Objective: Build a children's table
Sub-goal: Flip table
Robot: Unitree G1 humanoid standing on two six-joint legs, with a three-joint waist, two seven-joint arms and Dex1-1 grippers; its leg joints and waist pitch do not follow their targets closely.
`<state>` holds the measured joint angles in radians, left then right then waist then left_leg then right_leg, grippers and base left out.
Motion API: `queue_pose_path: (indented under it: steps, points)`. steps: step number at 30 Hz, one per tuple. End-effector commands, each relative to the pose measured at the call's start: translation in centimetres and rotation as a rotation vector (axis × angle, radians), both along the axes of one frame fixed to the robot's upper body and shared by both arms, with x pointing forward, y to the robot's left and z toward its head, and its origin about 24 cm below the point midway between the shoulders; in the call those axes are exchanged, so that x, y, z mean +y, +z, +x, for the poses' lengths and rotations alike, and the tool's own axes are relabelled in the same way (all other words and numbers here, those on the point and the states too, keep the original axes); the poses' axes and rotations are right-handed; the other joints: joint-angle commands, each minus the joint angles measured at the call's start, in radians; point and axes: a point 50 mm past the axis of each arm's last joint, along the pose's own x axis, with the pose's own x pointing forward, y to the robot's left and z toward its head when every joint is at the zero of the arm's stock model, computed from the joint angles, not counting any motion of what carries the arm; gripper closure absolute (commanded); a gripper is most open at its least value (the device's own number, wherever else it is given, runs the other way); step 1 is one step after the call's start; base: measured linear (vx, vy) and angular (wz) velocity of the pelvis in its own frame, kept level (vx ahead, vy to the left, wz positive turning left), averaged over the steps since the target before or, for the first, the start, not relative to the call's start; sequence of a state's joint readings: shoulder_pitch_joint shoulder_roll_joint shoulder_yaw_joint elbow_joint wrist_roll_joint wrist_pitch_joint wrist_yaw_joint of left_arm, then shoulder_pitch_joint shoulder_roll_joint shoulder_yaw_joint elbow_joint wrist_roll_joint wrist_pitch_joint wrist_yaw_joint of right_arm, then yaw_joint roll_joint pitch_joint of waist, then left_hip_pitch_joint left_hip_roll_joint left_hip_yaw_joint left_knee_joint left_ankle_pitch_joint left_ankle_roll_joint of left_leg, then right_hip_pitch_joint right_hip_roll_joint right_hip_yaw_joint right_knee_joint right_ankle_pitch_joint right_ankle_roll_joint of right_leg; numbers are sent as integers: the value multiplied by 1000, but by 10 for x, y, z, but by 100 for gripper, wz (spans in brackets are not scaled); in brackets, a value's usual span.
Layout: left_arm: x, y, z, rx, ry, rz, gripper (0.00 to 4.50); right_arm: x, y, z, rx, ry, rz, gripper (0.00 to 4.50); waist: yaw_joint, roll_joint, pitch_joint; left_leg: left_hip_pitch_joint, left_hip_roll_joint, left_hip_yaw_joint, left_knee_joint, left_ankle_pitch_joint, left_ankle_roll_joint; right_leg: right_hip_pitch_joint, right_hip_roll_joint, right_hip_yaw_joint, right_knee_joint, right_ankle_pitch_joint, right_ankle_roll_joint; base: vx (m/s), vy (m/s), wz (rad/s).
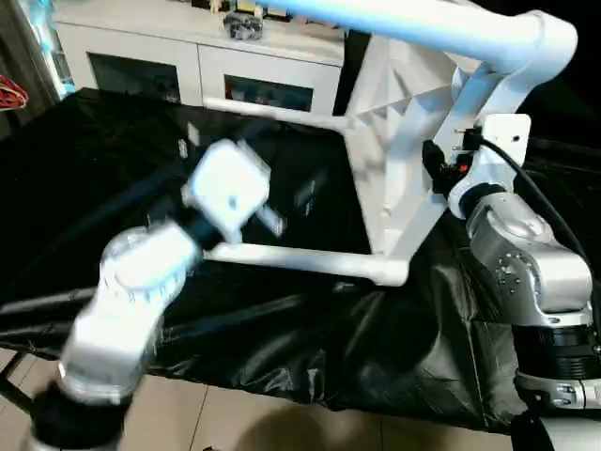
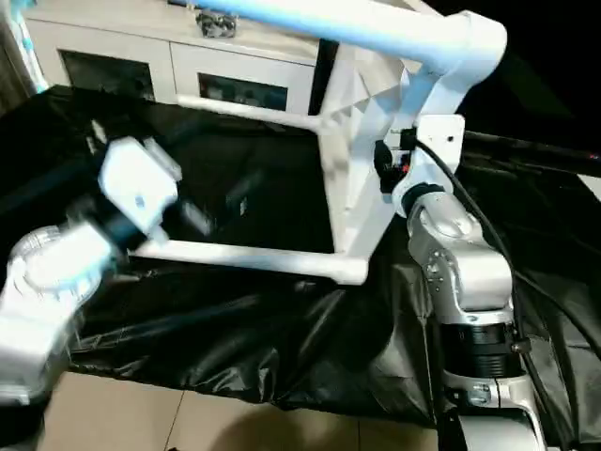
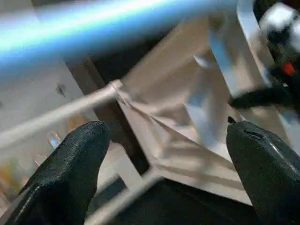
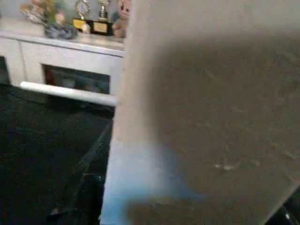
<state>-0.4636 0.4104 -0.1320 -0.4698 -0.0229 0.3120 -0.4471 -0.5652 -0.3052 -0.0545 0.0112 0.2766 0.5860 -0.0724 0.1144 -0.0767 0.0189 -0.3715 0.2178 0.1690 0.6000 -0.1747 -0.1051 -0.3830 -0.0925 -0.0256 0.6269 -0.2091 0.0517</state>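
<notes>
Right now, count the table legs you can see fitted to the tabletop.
3. One leg lies low over the black table, one points toward the cabinet, one runs along the top. A fourth may be hidden behind the tabletop.

The left arm [image 1: 131,291] reaches up and forward from the lower left, its gripper [image 3: 164,154] spread wide, both black fingers [image 3: 70,173] far apart. The right arm [image 1: 526,263] stands bent on the right, its wrist turned in toward the tabletop [image 1: 404,141].
</notes>
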Motion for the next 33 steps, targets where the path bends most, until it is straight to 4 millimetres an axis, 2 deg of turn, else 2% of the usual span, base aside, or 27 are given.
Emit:
queue_pose_path:
  steps: [1, 3, 6, 8, 9, 10, 11, 12, 14, 15, 16, 17, 18, 19, 20, 21, 22, 23, 24, 25, 29, 30, 31, 33]
  points:
    - [-2, 9, -3, -30, -14, 11, 0, -18, -19, -1, 106, -116, -74, 249, -16, 15, -39, 19, -8, 8, -80, -281, -109, 9, -9, 14, -71, -195, -51, 0, 0, 0]
    - [-5, 18, -4, -61, -35, 21, 0, -12, -23, -1, 122, -90, -93, 249, -18, 11, -39, 17, -7, 8, -80, -279, -107, 10, -9, 14, -71, -197, -51, 0, 0, 0]
    - [-9, 28, -6, -115, -60, 72, 0, 1, -29, -3, 146, 12, -138, 249, -20, 16, -38, 16, -8, 8, -80, -281, -106, 10, -9, 15, -71, -201, -48, 0, 0, 0]
    - [-9, 31, -6, -134, -51, 82, 0, 4, -31, -3, 148, 37, -143, 249, -24, 14, -38, 15, -7, 8, -80, -289, -107, 10, -8, 15, -72, -202, -49, 0, 0, 0]
    - [-9, 39, -3, -202, -11, 120, 0, 7, -33, -3, 151, 59, -151, 249, -27, 15, -37, 14, -7, 6, -81, -301, -106, 9, -8, 15, -74, -216, -48, 0, 0, 0]
    - [-7, 52, 1, -311, 52, 186, 0, 11, -34, -2, 146, 81, -146, 214, -29, 11, -36, 13, -8, 6, -81, -312, -99, 8, -8, 14, -79, -238, -41, 0, 0, 0]
    - [-7, 52, 1, -311, 52, 186, 0, 11, -34, -2, 146, 81, -146, 193, -31, 13, -38, 14, -8, 5, -79, -317, -98, 8, -8, 14, -78, -246, -37, 0, 0, 0]
    - [-4, 61, 6, -366, 111, 206, 0, 12, -34, -2, 140, 88, -142, 179, -37, 11, -37, 11, -8, 3, -81, -312, -103, 11, -9, 14, -75, -242, -40, 0, 0, 0]
    - [-2, 64, 9, -385, 142, 212, 0, 12, -34, -2, 136, 93, -142, 173, -39, 11, -38, 13, -8, 4, -79, -303, -106, 9, -9, 15, -74, -234, -47, 0, 0, 0]
    - [-1, 65, 9, -392, 152, 219, 0, 12, -34, -2, 135, 94, -142, 159, -38, 7, -38, 11, -7, 4, -79, -296, -105, 10, -11, 15, -72, -218, -59, 0, 0, 0]
    - [1, 67, 11, -412, 172, 242, 0, 13, -34, -2, 130, 94, -142, 138, -39, 9, -44, 9, -8, 5, -75, -266, -103, 13, -10, 16, -67, -172, -71, 0, 0, 0]
    - [5, 70, 17, -431, 212, 276, 0, 14, -32, -2, 122, 99, -145, 137, -38, 8, -47, 7, -7, 5, -72, -228, -102, 17, -10, 16, -61, -122, -79, 0, 0, 0]
    - [7, 71, 20, -443, 230, 295, 0, 14, -31, -1, 117, 99, -150, 137, -35, 8, -56, 1, -10, 7, -63, -128, -94, 23, -6, 17, -46, 6, -92, 0, 0, 0]
    - [14, 72, 30, -467, 282, 359, 0, 15, -29, -1, 99, 108, -160, 119, -31, 20, -54, -2, -15, 8, -60, -65, -83, 21, 0, 16, -43, 89, -99, 0, 0, 0]
    - [16, 70, 35, -463, 291, 385, 0, 16, -28, -2, 90, 113, -160, 103, -29, 23, -52, 0, -16, 10, -60, -65, -83, 18, 1, 16, -45, 90, -100, 0, 0, 0]
    - [16, 69, 36, -461, 293, 395, 0, 16, -28, -2, 87, 115, -159, 103, -32, 20, -50, -1, -15, 11, -61, -78, -89, 21, 1, 17, -43, 79, -108, 0, 0, 0]
    - [17, 67, 39, -459, 293, 409, 0, 16, -28, -2, 82, 119, -157, 95, -29, 27, -49, 3, -11, 11, -63, -92, -100, 21, -2, 18, -42, 69, -116, 0, 0, 0]
    - [17, 65, 41, -453, 296, 421, 0, 17, -27, -3, 74, 124, -159, 95, -29, 24, -47, 3, -10, 11, -64, -101, -102, 21, -2, 19, -44, 62, -119, 0, 0, 0]
    - [19, 61, 46, -451, 310, 448, 0, 18, -24, -5, 41, 140, -155, 86, -25, 33, -47, 6, -9, 11, -64, -116, -106, 19, -4, 19, -44, 53, -127, 0, 0, 0]
    - [19, 61, 47, -450, 312, 450, 0, 18, -24, -6, 39, 144, -153, 75, -26, 28, -44, 5, -9, 13, -65, -134, -106, 19, -3, 20, -46, 32, -129, 0, 0, 0]
    - [24, 64, 57, -474, 358, 481, 0, 17, -22, -14, -1, 230, -155, 75, -21, 45, -41, 10, -8, 11, -67, -171, -105, 17, -4, 22, -50, 5, -135, 0, 0, 0]
    - [24, 64, 57, -479, 359, 481, 0, 17, -22, -15, -3, 240, -149, 75, -22, 39, -41, 7, -8, 10, -68, -176, -102, 21, -5, 22, -49, 1, -137, 0, 0, 0]
    - [24, 65, 58, -482, 356, 480, 0, 16, -22, -16, -6, 244, -149, 75, -23, 44, -40, 6, -8, 9, -70, -181, -104, 20, -6, 22, -50, -15, -142, 0, 0, 0]
    - [23, 65, 60, -491, 343, 478, 0, 12, -23, -18, -10, 236, -155, 75, -21, 46, -39, 7, -7, 9, -69, -184, -102, 19, -6, 22, -51, -20, -150, 0, 0, 0]
